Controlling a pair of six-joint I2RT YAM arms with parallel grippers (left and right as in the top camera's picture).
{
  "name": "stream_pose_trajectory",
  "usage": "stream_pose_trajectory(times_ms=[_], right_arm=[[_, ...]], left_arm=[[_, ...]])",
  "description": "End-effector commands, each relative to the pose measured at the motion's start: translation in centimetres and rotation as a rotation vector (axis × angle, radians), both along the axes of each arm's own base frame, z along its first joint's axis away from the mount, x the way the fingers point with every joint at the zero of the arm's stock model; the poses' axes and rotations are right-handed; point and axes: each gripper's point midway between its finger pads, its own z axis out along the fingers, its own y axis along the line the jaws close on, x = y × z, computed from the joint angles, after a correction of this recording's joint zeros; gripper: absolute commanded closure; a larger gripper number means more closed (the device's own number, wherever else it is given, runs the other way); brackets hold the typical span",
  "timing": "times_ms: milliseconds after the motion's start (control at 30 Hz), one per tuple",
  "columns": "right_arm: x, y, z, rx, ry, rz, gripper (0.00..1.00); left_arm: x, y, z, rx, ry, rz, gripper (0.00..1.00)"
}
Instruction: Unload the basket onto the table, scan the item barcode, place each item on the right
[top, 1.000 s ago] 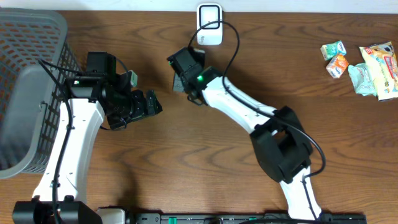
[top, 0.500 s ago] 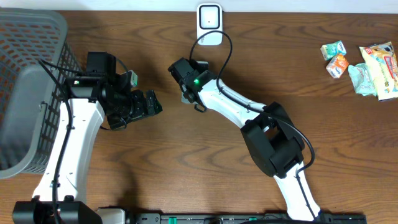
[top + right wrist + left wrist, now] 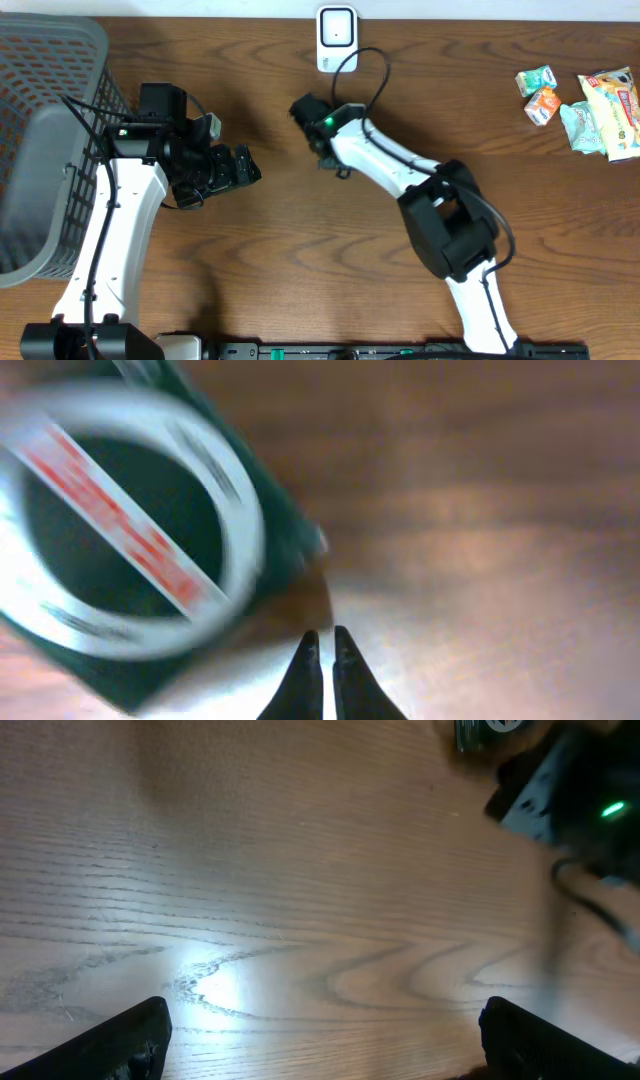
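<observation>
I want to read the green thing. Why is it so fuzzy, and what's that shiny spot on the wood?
Right wrist view: the green thing is smeared by blur, its print unreadable. Left wrist view: glare whitens the table; the top right corner is out of focus. Overhead view: sharp except for the blurred right arm.

Table: brown wood (image 3: 300,260), grain running left to right, with a bright glare patch in the left wrist view.
Basket: grey mesh plastic (image 3: 40,60), at the far left edge of the table.
Snack packets: far right, well apart from the basket; a small green-white packet (image 3: 535,79) against an orange packet (image 3: 543,104), a pale green packet (image 3: 580,125), and a larger white packet (image 3: 615,100).
</observation>
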Motion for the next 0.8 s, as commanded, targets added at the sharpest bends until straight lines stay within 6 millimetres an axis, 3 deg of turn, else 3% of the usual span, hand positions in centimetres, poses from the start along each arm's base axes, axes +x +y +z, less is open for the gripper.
stream_pose_trajectory(times_ms=[0,133,267,400,600,767], right_arm=[[0.4,4.1,4.0,0.219,-0.003,0.198,0.99],[-0.3,9.7,6.5,0.453,0.0,0.473,0.99],[0.4,12.1,8.4,0.569,-0.062,0.532,0.99],[2.3,12.8,9.6,0.586,-0.16,0.514,0.94],[7.0,10.9,11.1,0.457,-0.387,0.372,0.91],[9.3,11.3,10.6,0.445,-0.488,0.345,0.89]], left_arm=[[-0.1,-0.2,-0.2,-0.003,0.007,-0.015,0.02],[-0.1,-0.2,-0.2,-0.003,0.007,-0.015,0.02],[-0.1,-0.2,-0.2,-0.003,0.007,-0.015,0.02],[-0.1,-0.2,-0.2,-0.003,0.007,-0.015,0.02],[-0.1,-0.2,-0.2,-0.003,0.007,-0.015,0.02],[-0.1,-0.2,-0.2,-0.003,0.007,-0.015,0.02]])
